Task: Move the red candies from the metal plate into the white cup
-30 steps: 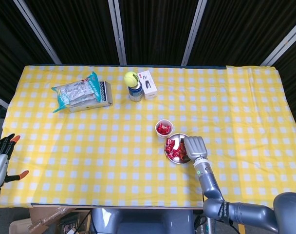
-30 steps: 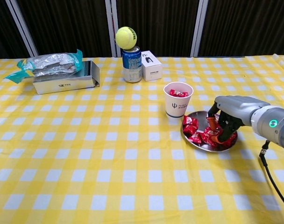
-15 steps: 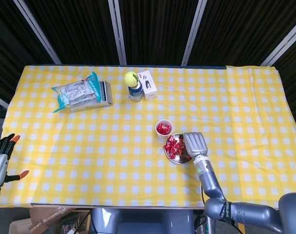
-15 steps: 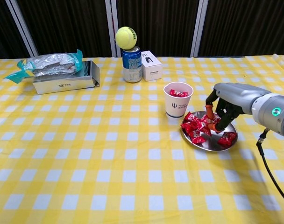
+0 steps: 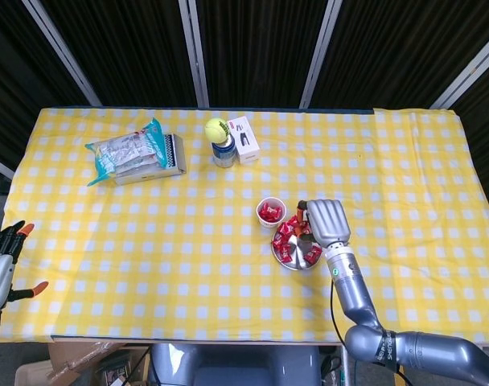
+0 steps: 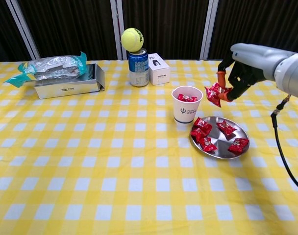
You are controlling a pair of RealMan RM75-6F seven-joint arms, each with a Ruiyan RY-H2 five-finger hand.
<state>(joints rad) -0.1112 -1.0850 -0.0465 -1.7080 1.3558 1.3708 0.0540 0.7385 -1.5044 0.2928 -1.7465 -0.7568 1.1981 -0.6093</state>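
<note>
My right hand (image 6: 237, 73) (image 5: 325, 222) hangs above the table just right of the white cup (image 6: 186, 105) (image 5: 270, 212) and pinches red candies (image 6: 213, 93) between its fingers. The cup holds red candies inside. Several more red candies (image 6: 208, 133) (image 5: 289, 244) lie on the metal plate (image 6: 232, 123) (image 5: 301, 264), which sits right of the cup, below the raised hand. My left hand (image 5: 2, 259) rests at the far left table edge, fingers apart, holding nothing.
A blue can (image 6: 138, 67) topped by a tennis ball (image 6: 132, 39) stands at the back next to a small white box (image 6: 159, 68). A metal tin with a foil snack bag (image 6: 61, 73) lies at the back left.
My right hand has risen from the plate with candies pinched in it and moved up beside the cup's rim. Fewer candies lie on the plate. The left hand has not moved.
</note>
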